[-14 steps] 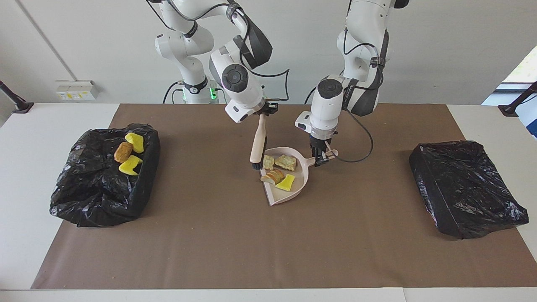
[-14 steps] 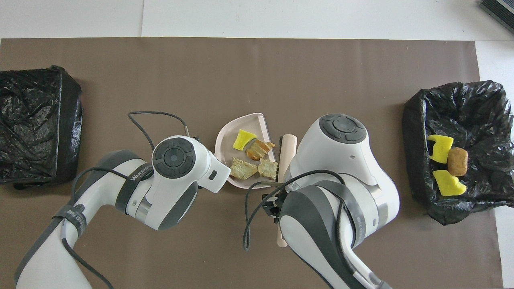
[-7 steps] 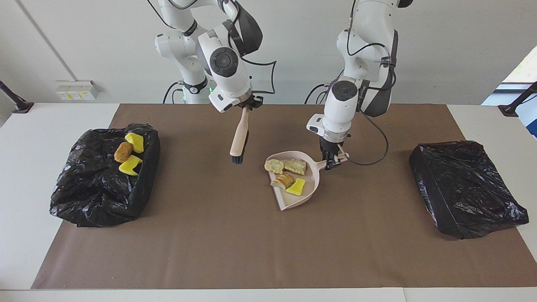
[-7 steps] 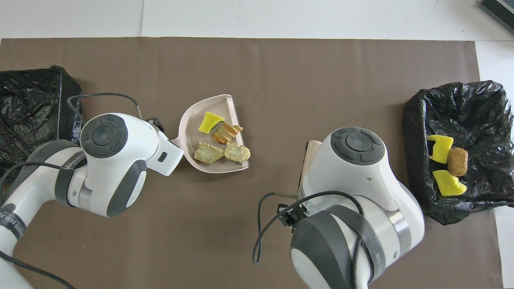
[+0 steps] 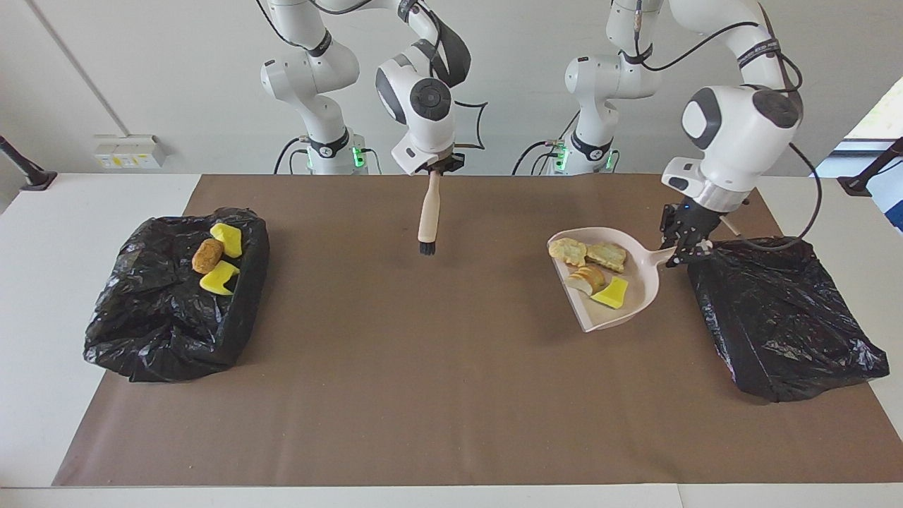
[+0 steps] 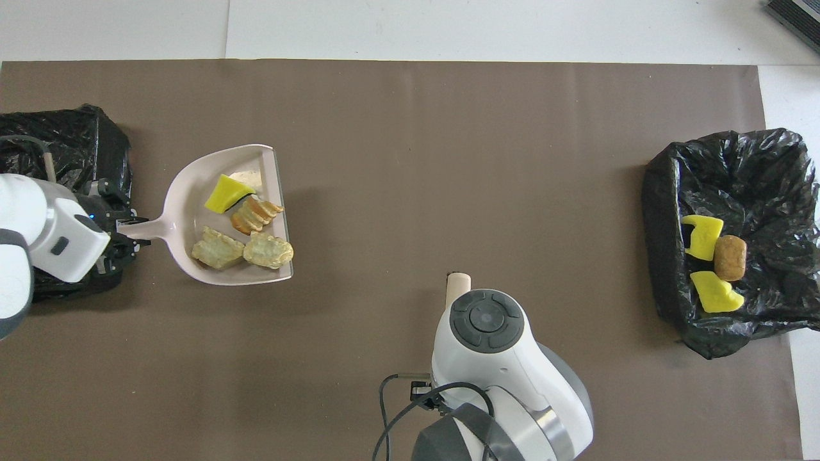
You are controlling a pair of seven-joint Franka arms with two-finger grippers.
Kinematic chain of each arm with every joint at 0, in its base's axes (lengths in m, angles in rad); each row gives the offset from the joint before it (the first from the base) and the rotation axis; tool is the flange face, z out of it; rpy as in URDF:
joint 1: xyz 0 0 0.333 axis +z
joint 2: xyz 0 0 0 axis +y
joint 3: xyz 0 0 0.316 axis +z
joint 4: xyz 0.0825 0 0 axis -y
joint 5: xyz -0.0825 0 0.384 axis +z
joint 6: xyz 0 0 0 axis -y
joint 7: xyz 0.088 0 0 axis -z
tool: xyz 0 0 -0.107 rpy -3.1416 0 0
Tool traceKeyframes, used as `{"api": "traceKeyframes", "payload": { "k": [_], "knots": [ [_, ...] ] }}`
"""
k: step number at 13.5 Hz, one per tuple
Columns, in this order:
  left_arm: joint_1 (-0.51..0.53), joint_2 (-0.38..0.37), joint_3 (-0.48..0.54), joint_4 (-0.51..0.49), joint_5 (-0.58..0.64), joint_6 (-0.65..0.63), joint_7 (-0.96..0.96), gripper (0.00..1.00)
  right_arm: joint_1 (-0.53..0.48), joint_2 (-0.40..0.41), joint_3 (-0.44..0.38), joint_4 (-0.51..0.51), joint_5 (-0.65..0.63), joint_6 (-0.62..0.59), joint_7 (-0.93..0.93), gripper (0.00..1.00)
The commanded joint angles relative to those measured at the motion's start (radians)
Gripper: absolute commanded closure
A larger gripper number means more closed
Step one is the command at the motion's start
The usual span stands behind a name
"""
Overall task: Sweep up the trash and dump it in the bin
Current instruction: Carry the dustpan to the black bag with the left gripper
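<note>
A wide bare stretch of brown mat (image 5: 395, 367) is seen in the middle of the counter, between the two black bags. One bag (image 5: 779, 317) sits at the left arm's end, the other bag (image 5: 169, 296) at the right arm's end. Room above the mat is taken up by the pan (image 5: 635, 296), held up just beside the first bag, and by the brush (image 5: 427, 215) hanging over the mat's middle.

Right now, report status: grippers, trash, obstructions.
Left gripper shut on pink plastic dustpan, raised beside black-bagged bin. Right gripper shut on wooden brush, drawing back. Four foam scraps aboard. Nothing in the way.
</note>
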Motion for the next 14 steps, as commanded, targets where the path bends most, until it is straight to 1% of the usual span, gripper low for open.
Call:
{"api": "traceKeyframes", "payload": {
  "k": [1, 3, 5, 6, 8, 10, 11, 12, 13, 14],
  "knots": [
    [0.173, -0.008, -0.011, 0.04, -0.101, -0.093, 0.156, 1.0, 0.0, 0.005, -0.001, -0.043, 0.025, 0.046, -0.049, 1.0],
    [0.279, -0.008, -0.01, 0.053, -0.127, -0.11, 0.259, 1.0, 0.02, 0.014, 0.001, -0.068, 0.03, 0.08, -0.04, 1.0],
    [0.371, -0.001, -0.008, 0.083, -0.147, -0.136, 0.272, 1.0, 0.078, 0.045, -0.001, -0.094, 0.048, 0.173, -0.013, 1.0],
    [0.421, -0.001, -0.008, 0.092, -0.149, -0.147, 0.272, 1.0, 0.089, 0.053, -0.001, -0.101, 0.05, 0.209, 0.004, 1.0],
    [0.506, 0.014, -0.007, 0.135, -0.152, -0.145, 0.266, 1.0, 0.094, 0.051, -0.001, -0.114, 0.05, 0.215, -0.019, 1.0],
    [0.554, 0.049, 0.001, 0.197, -0.14, -0.135, 0.261, 1.0, 0.095, 0.043, -0.001, -0.14, 0.05, 0.217, -0.045, 0.99],
    [0.581, 0.064, 0.001, 0.23, -0.137, -0.131, 0.258, 1.0, 0.095, 0.042, -0.001, -0.143, 0.05, 0.218, -0.057, 0.97],
    [0.588, 0.084, 0.001, 0.265, -0.132, -0.128, 0.255, 1.0, 0.095, 0.042, -0.001, -0.146, 0.048, 0.217, -0.06, 0.97],
    [0.586, 0.113, 0.001, 0.309, -0.106, -0.128, 0.246, 1.0, 0.097, 0.04, -0.001, -0.151, 0.048, 0.215, -0.062, 0.96],
    [0.585, 0.152, 0.001, 0.377, -0.054, -0.121, 0.229, 1.0, 0.097, 0.039, -0.001, -0.155, 0.047, 0.218, -0.062, 0.93]
  ]
}}
